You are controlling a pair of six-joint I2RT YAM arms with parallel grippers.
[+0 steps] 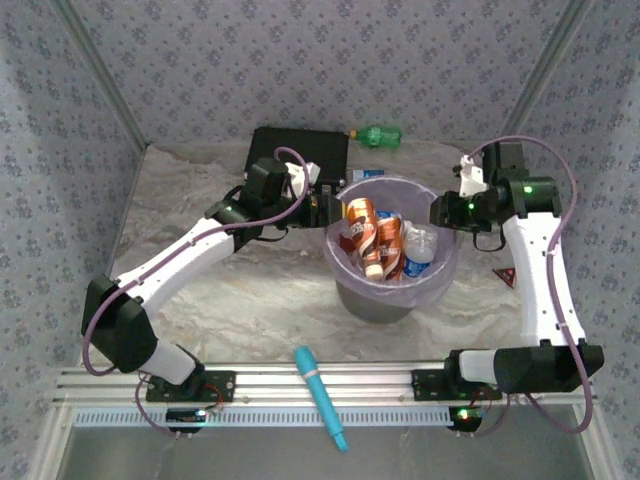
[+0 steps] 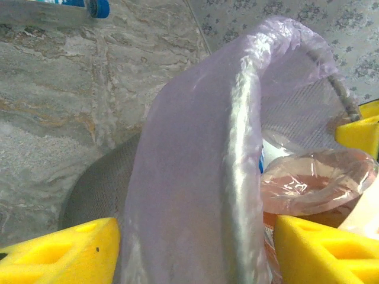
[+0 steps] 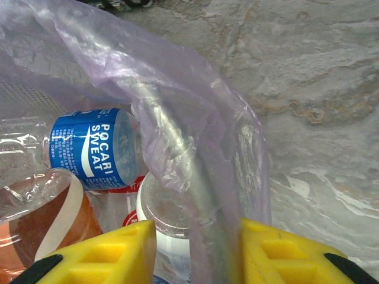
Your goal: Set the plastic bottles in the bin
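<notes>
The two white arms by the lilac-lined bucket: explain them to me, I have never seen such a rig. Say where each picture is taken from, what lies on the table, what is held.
These are two robot arms bolted at the near edge of the table, each ending in a two-finger gripper with yellow fingers. The wide picture looks down from above and behind them; the other two come from a camera on each wrist. On the table stands the bin, a grey bucket with a lilac bag, holding several plastic bottles. A green bottle lies at the back beside a black box, and a cyan stick lies near the front. The right gripper straddles the bin's rim. The left gripper straddles the opposite rim, fingers apart. Neither holds a bottle.
</notes>
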